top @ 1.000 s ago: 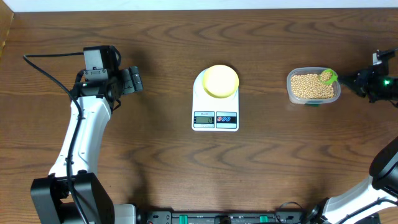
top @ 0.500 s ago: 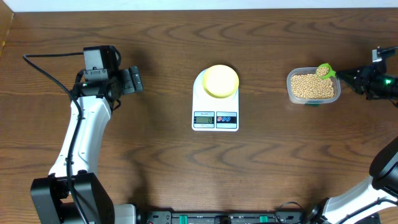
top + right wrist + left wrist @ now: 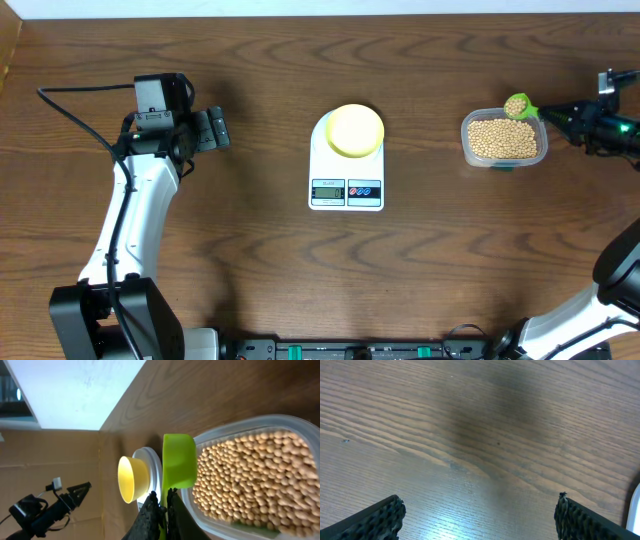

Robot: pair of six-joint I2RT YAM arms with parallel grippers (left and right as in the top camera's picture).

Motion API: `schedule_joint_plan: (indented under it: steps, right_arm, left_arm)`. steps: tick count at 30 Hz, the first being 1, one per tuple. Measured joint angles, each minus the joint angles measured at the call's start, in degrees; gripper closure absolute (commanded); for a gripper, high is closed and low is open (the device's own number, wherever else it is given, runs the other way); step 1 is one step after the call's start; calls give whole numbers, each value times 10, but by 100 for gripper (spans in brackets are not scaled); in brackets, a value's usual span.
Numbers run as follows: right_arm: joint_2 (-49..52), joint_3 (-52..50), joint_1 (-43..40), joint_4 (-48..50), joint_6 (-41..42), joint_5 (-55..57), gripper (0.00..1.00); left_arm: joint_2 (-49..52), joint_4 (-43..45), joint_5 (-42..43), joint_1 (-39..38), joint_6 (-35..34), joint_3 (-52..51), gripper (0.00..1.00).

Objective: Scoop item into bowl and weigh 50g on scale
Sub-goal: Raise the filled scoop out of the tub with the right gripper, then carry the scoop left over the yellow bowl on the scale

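Right of the flat white scale (image 3: 322, 170), the right end effector (image 3: 164, 505) clamps a green plastic scoop (image 3: 178, 462) of tan beans (image 3: 517, 103) over the clear tub (image 3: 464, 140). Next, I judge: carry it level to the scale's pale yellow bowl (image 3: 355, 131).

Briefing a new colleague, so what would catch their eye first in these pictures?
The right gripper holds a bean-filled green plastic scoop above the rim of the clear plastic tub of small tan beans, far right. A pale yellow bowl sits on the white digital scale, centre.
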Motion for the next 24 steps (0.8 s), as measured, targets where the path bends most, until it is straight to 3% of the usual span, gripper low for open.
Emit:
schedule_joint_plan:
  steps: [24]
  right_arm:
    - [0,0,135,142,114,-6,95]
  left_arm:
    - [0,0,0,0,0,0,2]
